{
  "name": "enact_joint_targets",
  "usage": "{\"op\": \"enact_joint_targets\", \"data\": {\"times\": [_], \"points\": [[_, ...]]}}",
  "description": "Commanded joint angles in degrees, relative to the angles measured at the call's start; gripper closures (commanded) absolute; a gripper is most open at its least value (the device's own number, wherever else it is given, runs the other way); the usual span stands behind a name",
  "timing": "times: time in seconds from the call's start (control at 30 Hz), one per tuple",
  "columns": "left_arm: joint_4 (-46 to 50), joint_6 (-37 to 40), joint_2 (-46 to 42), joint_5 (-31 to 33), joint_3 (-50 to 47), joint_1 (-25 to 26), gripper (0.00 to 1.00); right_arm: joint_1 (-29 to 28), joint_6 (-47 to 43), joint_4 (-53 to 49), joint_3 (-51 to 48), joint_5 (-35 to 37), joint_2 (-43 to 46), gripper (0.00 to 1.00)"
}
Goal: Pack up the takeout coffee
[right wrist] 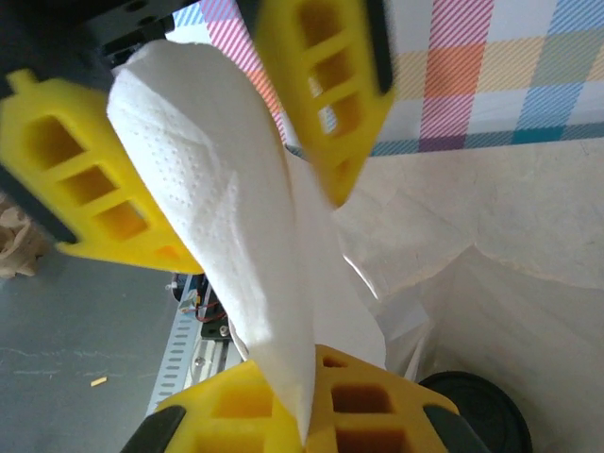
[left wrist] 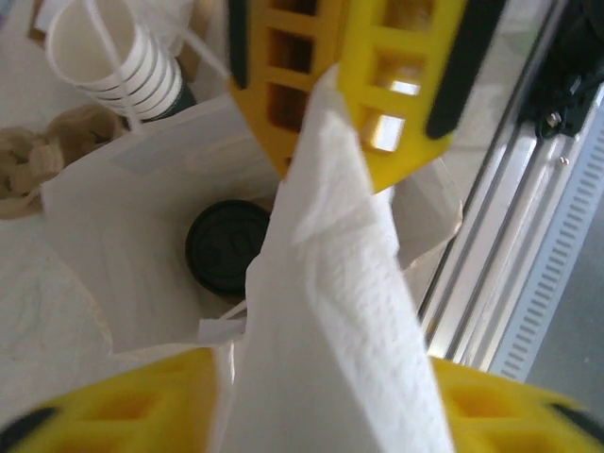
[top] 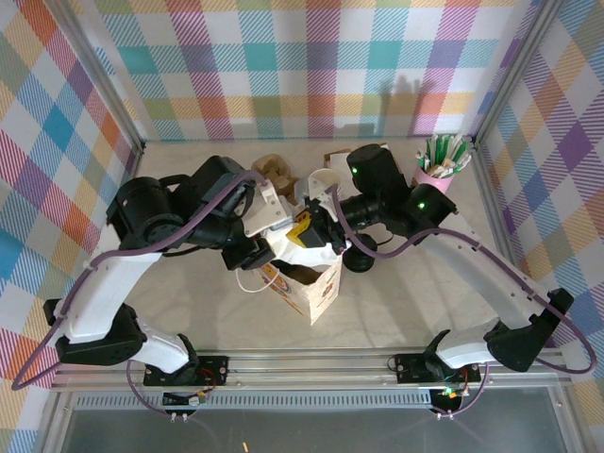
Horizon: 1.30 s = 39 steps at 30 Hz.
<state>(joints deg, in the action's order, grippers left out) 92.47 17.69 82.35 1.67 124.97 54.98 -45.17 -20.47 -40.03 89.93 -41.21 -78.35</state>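
While the right gripper [right wrist: 307,377] has its jaws pressed together on a white paper napkin [right wrist: 236,236], the left gripper [left wrist: 316,373] holds its jaws spread on either side of the same sheet. Both are above an open white paper bag [left wrist: 123,217] at mid-tabletop [top: 406,302]. The takeout coffee [left wrist: 228,247] sits inside the bag, black lid up. A stack of lidless cups [left wrist: 118,57] stands just beyond the bag's far side.

one paper bag [left wrist: 123,264], one lidded coffee cup [left wrist: 228,247], one napkin [left wrist: 330,311], one stack of cups [left wrist: 113,57], one pink straw cup [top: 436,177]
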Motion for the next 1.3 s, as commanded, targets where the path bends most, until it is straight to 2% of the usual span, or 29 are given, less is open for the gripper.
{"op": "enact_joint_targets", "data": {"times": [0.0, 0.13, 0.4, 0.7, 1.03, 1.27], "points": [[10.1, -2.8, -3.7, 4.9, -0.5, 0.0, 0.36, 0.2, 3.5, 7.5, -2.8, -2.8, 1.4, 1.00], [9.7, -4.1, -7.9, 6.6, -3.1, 0.1, 0.32, 0.2, 6.5, 15.5, -6.5, -3.5, 2.1, 1.00], [6.6, -5.8, -12.5, 3.7, -6.2, 0.0, 0.37, 0.1, 7.2, 19.4, -8.5, -4.5, 1.8, 1.00], [2.7, -5.7, -12.7, 4.5, -9.2, 0.0, 0.20, -0.8, 8.0, 22.0, -9.7, -4.8, 2.5, 1.00], [-3.1, -3.7, -15.0, 7.8, -10.6, -0.3, 0.18, -1.1, 7.0, 21.6, -9.9, -4.3, 2.9, 1.00], [-9.3, -3.7, -17.0, 5.1, -13.1, -0.6, 0.17, -1.1, 7.3, 21.9, -9.9, -5.0, 3.2, 1.00]]}}
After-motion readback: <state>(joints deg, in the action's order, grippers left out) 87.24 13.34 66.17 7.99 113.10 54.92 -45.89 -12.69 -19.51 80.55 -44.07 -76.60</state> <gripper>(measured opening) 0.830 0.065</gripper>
